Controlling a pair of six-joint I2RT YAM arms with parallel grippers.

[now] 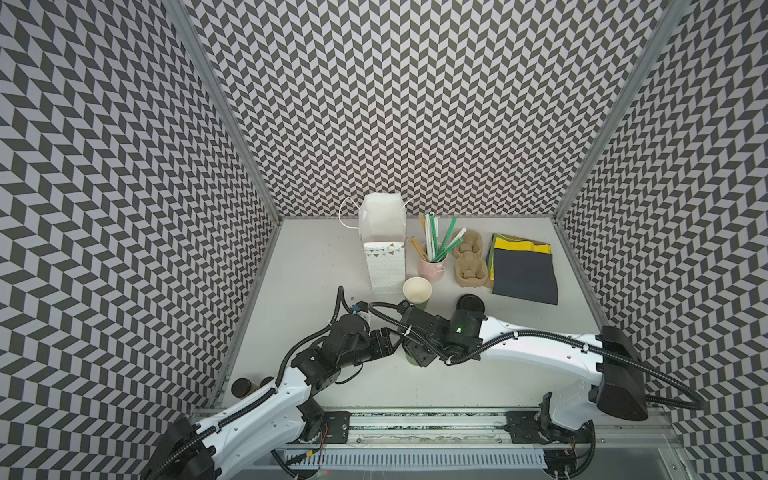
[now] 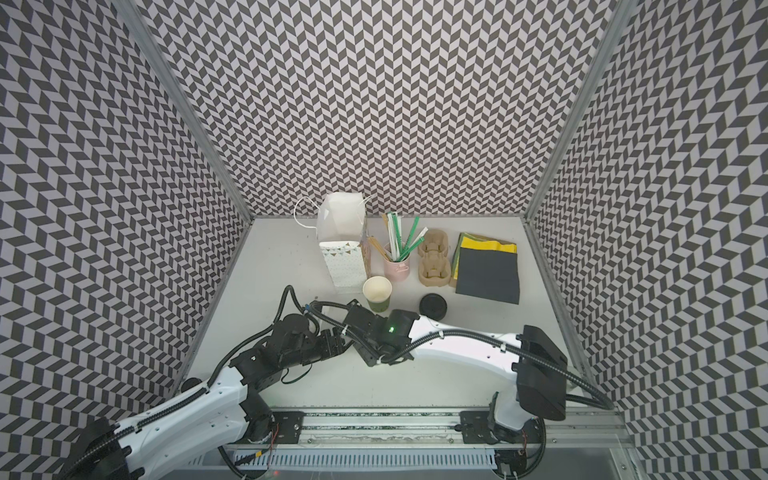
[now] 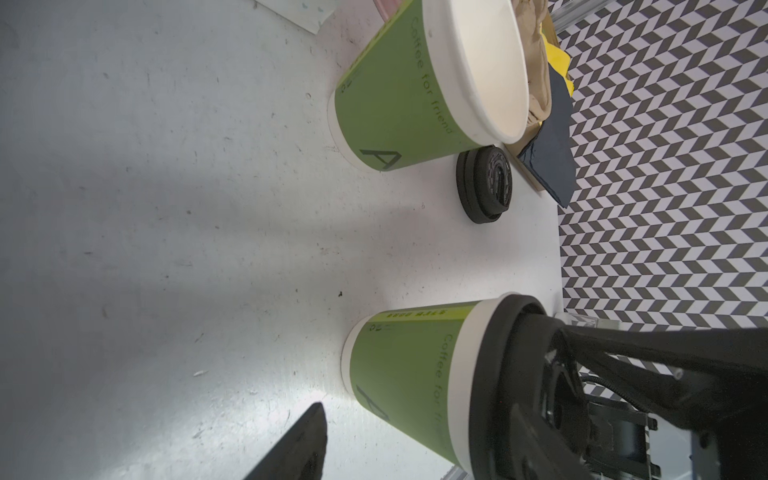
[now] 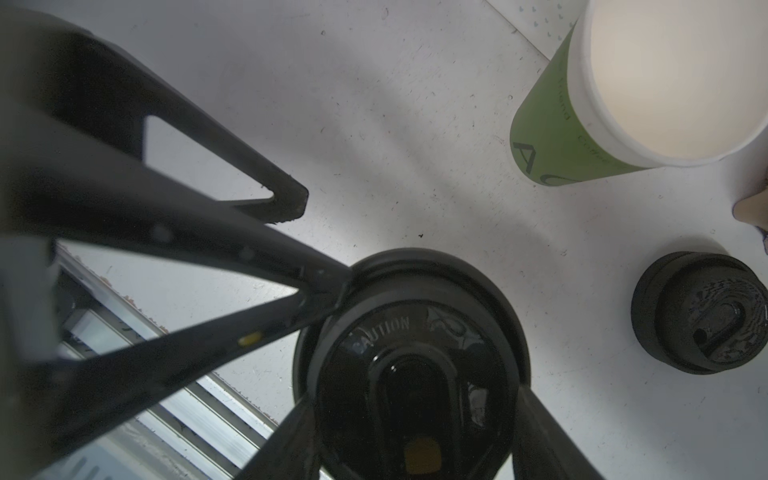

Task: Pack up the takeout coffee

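Chevron-papered walls ring the white worktop (image 1: 316,257), where the takeout coffee (image 3: 399,374) stands at six o'clock of its lidless twin (image 1: 417,290), light and crushable, best held mid-wall; right fingers (image 4: 415,399) straddle its lid (image 4: 411,332), left fingers (image 3: 299,449) hang apart, empty.

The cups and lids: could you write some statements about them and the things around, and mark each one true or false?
1. The lidded cup wears a black lid. True.
2. The spare lid sits on the open cup. False: it lies on the table, apart from that cup.
3. Straws stand in a pink cup. True.
4. The bag lies flat. False: it stands upright, open.
5. The right pincer clasps the black lid. True.
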